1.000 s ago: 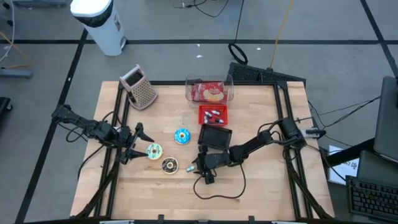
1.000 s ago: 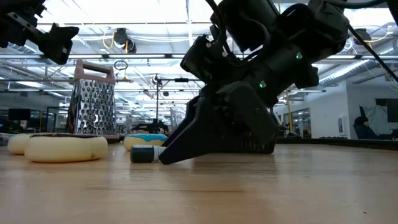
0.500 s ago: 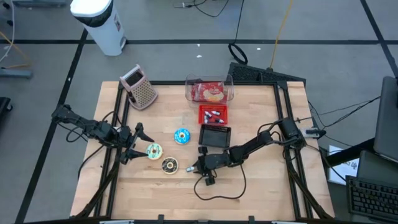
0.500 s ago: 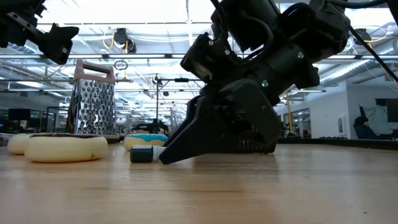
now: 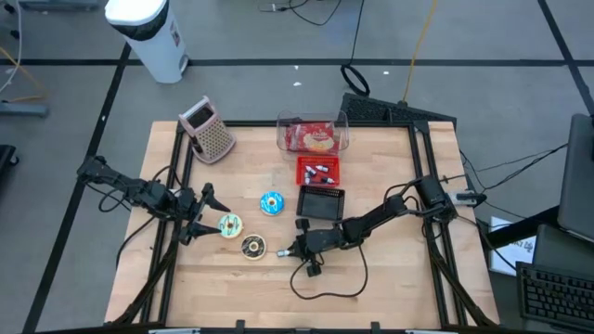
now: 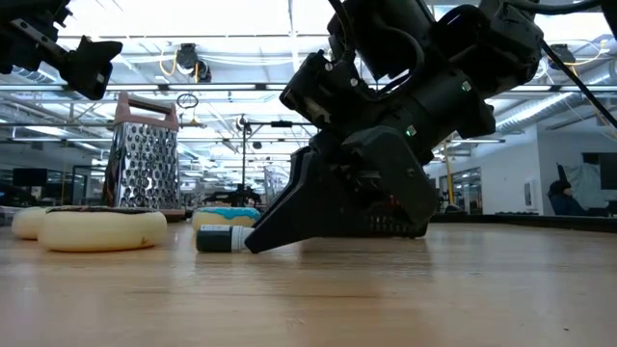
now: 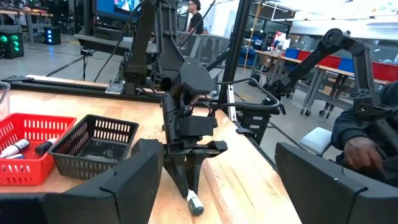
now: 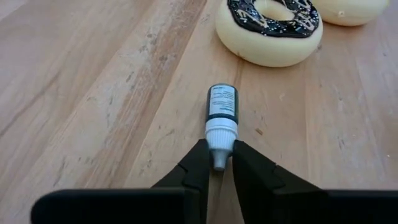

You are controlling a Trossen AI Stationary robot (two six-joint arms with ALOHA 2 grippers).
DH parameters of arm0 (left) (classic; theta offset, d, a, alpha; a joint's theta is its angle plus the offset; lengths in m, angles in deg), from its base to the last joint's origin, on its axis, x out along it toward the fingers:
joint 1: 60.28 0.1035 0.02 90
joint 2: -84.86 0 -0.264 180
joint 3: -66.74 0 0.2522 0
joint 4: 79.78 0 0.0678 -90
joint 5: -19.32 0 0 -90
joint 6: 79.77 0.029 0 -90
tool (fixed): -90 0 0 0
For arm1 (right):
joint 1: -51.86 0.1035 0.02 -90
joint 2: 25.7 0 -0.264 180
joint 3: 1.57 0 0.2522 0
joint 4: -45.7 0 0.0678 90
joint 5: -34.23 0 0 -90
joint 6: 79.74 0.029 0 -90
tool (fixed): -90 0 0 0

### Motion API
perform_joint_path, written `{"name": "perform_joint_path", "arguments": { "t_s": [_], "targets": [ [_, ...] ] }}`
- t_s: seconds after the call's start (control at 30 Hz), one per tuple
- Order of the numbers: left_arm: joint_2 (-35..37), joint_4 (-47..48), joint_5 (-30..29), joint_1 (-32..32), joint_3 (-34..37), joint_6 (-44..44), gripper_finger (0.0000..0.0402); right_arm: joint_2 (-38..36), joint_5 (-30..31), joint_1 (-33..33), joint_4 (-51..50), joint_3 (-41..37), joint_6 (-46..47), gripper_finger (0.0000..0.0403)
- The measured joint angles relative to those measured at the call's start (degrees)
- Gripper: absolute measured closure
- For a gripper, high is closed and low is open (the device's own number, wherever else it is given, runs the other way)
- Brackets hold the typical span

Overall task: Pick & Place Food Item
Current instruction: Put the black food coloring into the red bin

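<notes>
right gripper: fingers pinch small bottle on table | left gripper: wide apart, waiting | lift, probably basket, still left

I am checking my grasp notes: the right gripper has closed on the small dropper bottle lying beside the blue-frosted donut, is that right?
Not quite: the small dropper bottle pinched by the right gripper lies beside the chocolate-frosted donut, not a blue one. The right wrist view shows it; the blue-frosted donut sits farther off in the high view.

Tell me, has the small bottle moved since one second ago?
Yes. In the low view the bottle has slid slightly left, toward the chocolate donut.
</notes>
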Motion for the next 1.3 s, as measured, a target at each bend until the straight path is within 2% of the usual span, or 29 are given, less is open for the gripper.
{"name": "perform_joint_path", "arguments": {
  "t_s": [0.33,0.6,0.87,1.1,1.2,1.3],
  "targets": [
    [0.0,0.0,0.0,0.0,0.0,0.0,0.0091,-3.4,0.1,0.0,-0.3,0.0,-0.8,0.0355],
    [0.0,0.0,0.0,0.0,0.0,0.0,0.0091,-9.9,0.1,0.1,-5.8,0.0,-1.3,0.0356],
    [0.0,0.0,0.0,0.0,0.0,0.0,0.0091,-18.0,0.1,0.2,-19.0,0.0,-0.4,0.0356],
    [0.0,0.0,0.0,0.0,0.0,0.0,0.0091,-23.9,0.3,1.3,-33.9,-0.9,6.1,0.0356],
    [0.0,0.0,0.0,0.0,0.0,0.0,0.0091,-26.9,1.7,2.3,-40.5,-3.3,10.2,0.0356],
    [0.0,0.0,0.0,0.0,0.0,0.0,0.0091,-30.3,2.0,3.0,-42.4,-7.6,14.3,0.0356]
  ]
}}
